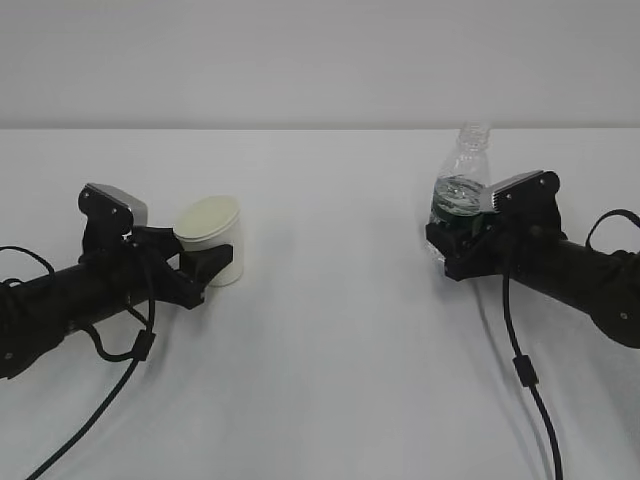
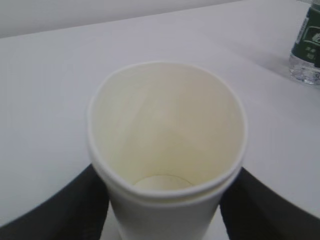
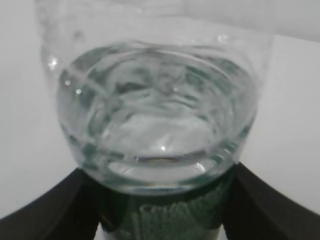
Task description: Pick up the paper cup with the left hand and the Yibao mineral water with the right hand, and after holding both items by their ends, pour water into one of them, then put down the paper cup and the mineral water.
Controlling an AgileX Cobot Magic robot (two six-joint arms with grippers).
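Starting at the left, the paper cup (image 1: 212,236) is seen on the white surface (image 1: 330,350), standing between the fingers of the left gripper (image 1: 205,262), which are set against its lower wall on both sides. In the left wrist view the cup (image 2: 167,150) appears empty, and its rim looks pressed slightly out of round, so a firm clamp is judged likely. Thin paper can be crushed by too much force; with too little, the cup could slip or tip when lifted.

Well apart, at the right, the Yibao mineral water (image 1: 461,190) is clamped at its green label band by the right gripper (image 1: 450,238). Water fills roughly the lower half (image 3: 157,125), and no cap is visible. A quick tilt could send water past the cup's mouth onto the surface, and the ribbed plastic could be squeezed inward, causing an early spill.
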